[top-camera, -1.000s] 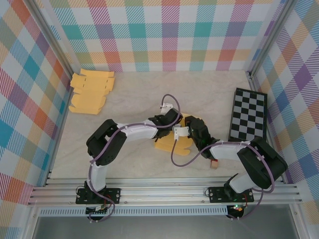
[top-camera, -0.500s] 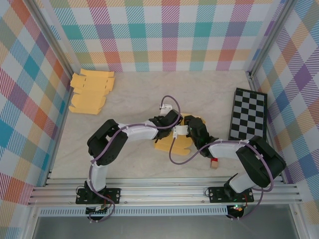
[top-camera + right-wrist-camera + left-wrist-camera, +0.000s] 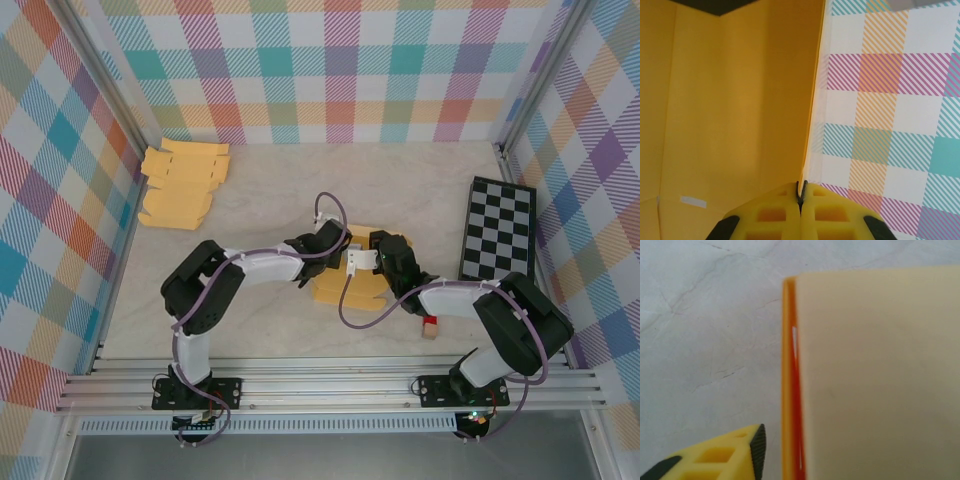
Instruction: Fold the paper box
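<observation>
A pale marbled tabletop (image 3: 260,200) sat inside pastel plaid walls (image 3: 340,70), a checkered mat (image 3: 498,230) at its right edge. The yellow paper box (image 3: 345,290) lay mid-tabletop between both arms; the right jaws pinched a raised panel's edge, and the left jaws stood partly open.

The left elbow (image 3: 196,284) has swung out to the left, and the left gripper (image 3: 333,254) has drawn a little left over the box (image 3: 345,291). The right gripper (image 3: 379,247) has hardly moved.
</observation>
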### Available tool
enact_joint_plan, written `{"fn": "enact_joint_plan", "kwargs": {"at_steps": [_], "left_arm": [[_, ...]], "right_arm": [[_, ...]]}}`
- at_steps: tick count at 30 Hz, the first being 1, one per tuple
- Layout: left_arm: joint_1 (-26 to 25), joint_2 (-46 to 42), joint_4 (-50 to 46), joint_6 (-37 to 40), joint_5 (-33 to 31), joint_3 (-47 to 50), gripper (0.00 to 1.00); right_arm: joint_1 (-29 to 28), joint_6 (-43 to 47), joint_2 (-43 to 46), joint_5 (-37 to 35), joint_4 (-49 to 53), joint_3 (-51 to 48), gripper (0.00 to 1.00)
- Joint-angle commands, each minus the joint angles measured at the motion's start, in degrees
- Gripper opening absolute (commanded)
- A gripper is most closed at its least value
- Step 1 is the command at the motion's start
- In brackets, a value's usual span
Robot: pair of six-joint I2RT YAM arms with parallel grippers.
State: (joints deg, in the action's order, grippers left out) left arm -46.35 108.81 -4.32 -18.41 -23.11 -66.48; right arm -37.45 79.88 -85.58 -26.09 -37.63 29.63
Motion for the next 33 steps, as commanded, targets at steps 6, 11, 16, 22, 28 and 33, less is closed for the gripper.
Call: {"fn": "enact_joint_plan", "kwargs": {"at_steps": [6, 11, 16, 22, 28, 33], "left_arm": [[1.54, -11.14, 1.85, 3.28, 5.92, 7.21, 0.54], [4.27, -19.91, 6.14, 6.11, 12.20, 13.60, 0.54], [9.34, -25.32, 2.14, 0.41, 12.74, 12.38, 0.55], [9.70, -23.86, 0.78, -9.28, 14.02, 7.60, 0.59], [8.71, -16.80, 1.47, -17.72, 17.97, 2.54, 0.59], [5.86, -11.03, 0.28, -18.04, 17.36, -2.41, 0.53]], "right_arm": [[0.10, -2.49, -0.74, 3.02, 7.41, 0.16, 0.00], [0.10, -0.89, -0.58, 2.87, 6.57, -0.38, 0.00], [-0.03, 1.45, -1.08, 3.01, 4.53, -1.28, 0.00], [-0.63, 3.04, -2.12, 2.69, 3.06, -2.05, 0.00], [-1.48, 3.63, -2.97, 2.01, 2.39, -2.22, 0.00], [-1.57, 3.80, -3.01, 2.05, 2.73, -2.23, 0.00]]}}
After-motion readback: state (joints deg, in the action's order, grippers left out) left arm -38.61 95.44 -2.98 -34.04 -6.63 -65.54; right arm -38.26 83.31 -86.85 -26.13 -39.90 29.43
